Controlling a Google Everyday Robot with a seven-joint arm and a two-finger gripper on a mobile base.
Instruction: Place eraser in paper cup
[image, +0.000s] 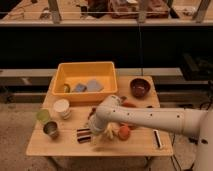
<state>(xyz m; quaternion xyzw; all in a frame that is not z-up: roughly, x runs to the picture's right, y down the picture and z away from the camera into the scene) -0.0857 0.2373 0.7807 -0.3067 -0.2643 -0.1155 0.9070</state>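
The eraser (83, 135), a dark striped flat block, lies on the wooden table (60, 145) near the front, left of centre. The paper cup (62, 107), white-cream, stands upright behind and to the left of it, just in front of the yellow bin. My gripper (97, 135) hangs from the white arm (145, 120), which reaches in from the right. It is low over the table at the eraser's right end, and part of the eraser is hidden behind it.
A yellow bin (67, 72) with grey blocks (93, 85) stands at the back. A green cup (43, 116) and a grey metal cup (50, 129) stand at the left. A brown bowl (140, 87), an orange ball-like item (124, 132) and a marker (157, 139) are at the right.
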